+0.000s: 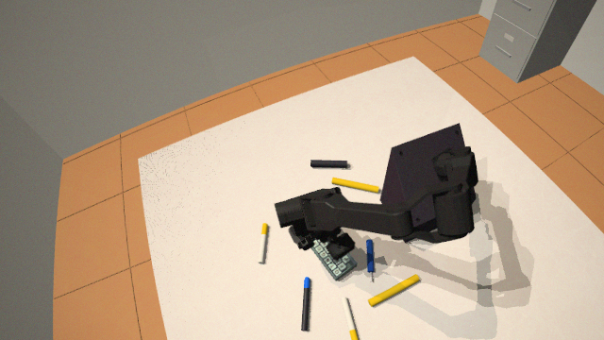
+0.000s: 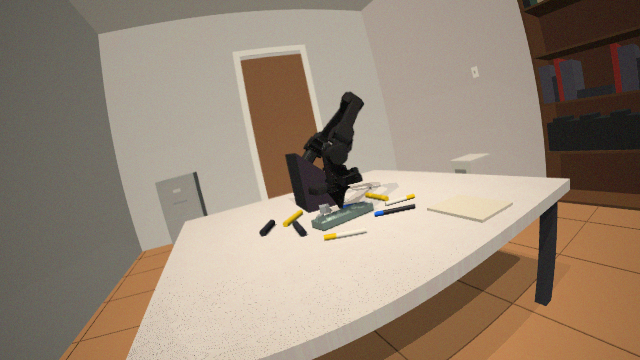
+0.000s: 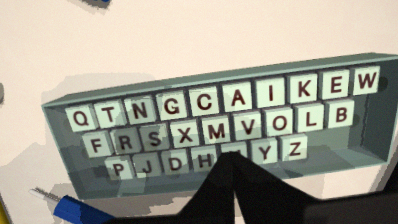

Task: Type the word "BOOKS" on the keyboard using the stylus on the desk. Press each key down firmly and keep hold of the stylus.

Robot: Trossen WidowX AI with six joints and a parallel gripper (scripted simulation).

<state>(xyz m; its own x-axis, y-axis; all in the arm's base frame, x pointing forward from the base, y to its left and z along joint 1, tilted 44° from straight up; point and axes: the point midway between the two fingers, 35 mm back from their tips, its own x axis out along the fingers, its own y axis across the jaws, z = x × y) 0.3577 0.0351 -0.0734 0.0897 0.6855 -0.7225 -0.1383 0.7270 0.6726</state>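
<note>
Wrist view showed the fingers together, holding nothing, over the keyboard's [image 3: 60, 145] near edge, blue stylus [image 3: 82, 210] beside it.

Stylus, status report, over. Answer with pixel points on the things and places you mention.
Jaws shut, nothing between them, over the keyboard's [image 3: 372, 120] bottom row. Blue stylus [image 1: 370, 256] [image 3: 82, 211] lying loose on the desk [image 1: 226, 189] beside the keyboard.

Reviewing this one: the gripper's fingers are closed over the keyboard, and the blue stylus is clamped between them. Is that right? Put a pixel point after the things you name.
Not quite: the blue stylus [image 1: 370, 256] [image 3: 82, 210] lies on the desk beside the keyboard [image 1: 336, 274] [image 3: 372, 131], as the top view shows. The gripper's fingers are indeed closed over the keyboard.
</note>
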